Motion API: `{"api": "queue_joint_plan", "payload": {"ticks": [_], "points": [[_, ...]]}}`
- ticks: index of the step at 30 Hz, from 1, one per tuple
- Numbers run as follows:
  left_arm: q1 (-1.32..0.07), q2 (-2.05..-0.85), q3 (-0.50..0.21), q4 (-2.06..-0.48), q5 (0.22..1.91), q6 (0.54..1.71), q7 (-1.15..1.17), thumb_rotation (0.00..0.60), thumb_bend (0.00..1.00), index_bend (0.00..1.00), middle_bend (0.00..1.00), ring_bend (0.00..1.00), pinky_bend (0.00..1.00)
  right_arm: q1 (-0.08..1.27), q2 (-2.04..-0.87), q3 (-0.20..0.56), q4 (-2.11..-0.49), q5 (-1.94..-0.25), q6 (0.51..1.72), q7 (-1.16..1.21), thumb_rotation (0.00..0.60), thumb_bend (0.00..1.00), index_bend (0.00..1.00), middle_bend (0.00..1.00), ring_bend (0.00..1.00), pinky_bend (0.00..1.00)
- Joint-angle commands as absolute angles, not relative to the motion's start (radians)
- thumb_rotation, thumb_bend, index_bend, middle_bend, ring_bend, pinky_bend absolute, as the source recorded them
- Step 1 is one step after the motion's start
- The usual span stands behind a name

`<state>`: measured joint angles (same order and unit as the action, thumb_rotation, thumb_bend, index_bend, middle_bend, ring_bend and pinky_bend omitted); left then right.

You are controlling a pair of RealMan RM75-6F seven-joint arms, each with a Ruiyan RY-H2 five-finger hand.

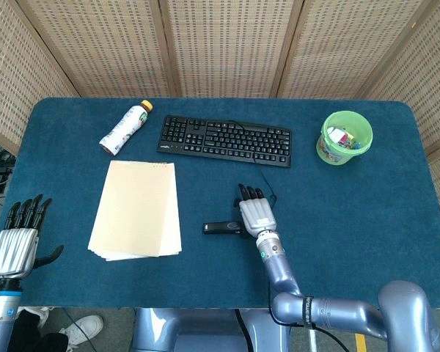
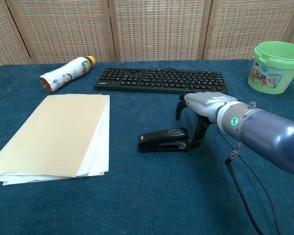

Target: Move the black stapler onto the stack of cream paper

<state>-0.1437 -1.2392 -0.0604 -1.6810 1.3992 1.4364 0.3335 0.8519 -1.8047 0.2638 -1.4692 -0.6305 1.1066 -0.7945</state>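
The black stapler (image 1: 224,228) (image 2: 164,140) lies flat on the blue table, to the right of the cream paper stack (image 1: 136,209) (image 2: 54,134) with a gap of cloth between them. My right hand (image 1: 257,214) (image 2: 207,104) is at the stapler's right end, fingers stretched out and apart above the table. Its thumb reaches down beside the stapler's rear end; I cannot tell whether it touches. My left hand (image 1: 15,240) hangs with fingers apart over the table's front left corner, holding nothing.
A black keyboard (image 1: 225,140) (image 2: 159,80) lies behind the stapler. A plastic bottle (image 1: 125,127) (image 2: 66,73) lies on its side at the back left. A green bucket (image 1: 345,138) (image 2: 277,66) holding small items stands at the back right.
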Motion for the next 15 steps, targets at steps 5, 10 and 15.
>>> {"api": "queue_joint_plan", "payload": {"ticks": [5, 10, 15], "points": [[-0.144, -1.240, -0.060, -1.680, 1.396, 1.435, 0.336, 0.600, 0.24, 0.00, 0.00, 0.00, 0.00, 0.823, -1.692, 0.224, -1.564, -0.612, 1.188, -0.873, 0.600, 0.15, 0.16, 0.00, 0.00, 0.03], [-0.147, -1.238, -0.057, -1.687, 1.389, 1.424, 0.341, 0.600, 0.24, 0.00, 0.00, 0.00, 0.00, 0.750, -1.549, 0.232, -1.692, -0.662, 1.222, -0.770, 0.600, 0.15, 0.12, 0.00, 0.00, 0.00], [-0.147, -1.248, -0.051, -1.687, 1.400, 1.431, 0.361, 0.600, 0.24, 0.00, 0.00, 0.00, 0.00, 0.642, -1.413, 0.216, -1.770, -0.797, 1.228, -0.557, 0.600, 0.15, 0.11, 0.00, 0.00, 0.00]]}}
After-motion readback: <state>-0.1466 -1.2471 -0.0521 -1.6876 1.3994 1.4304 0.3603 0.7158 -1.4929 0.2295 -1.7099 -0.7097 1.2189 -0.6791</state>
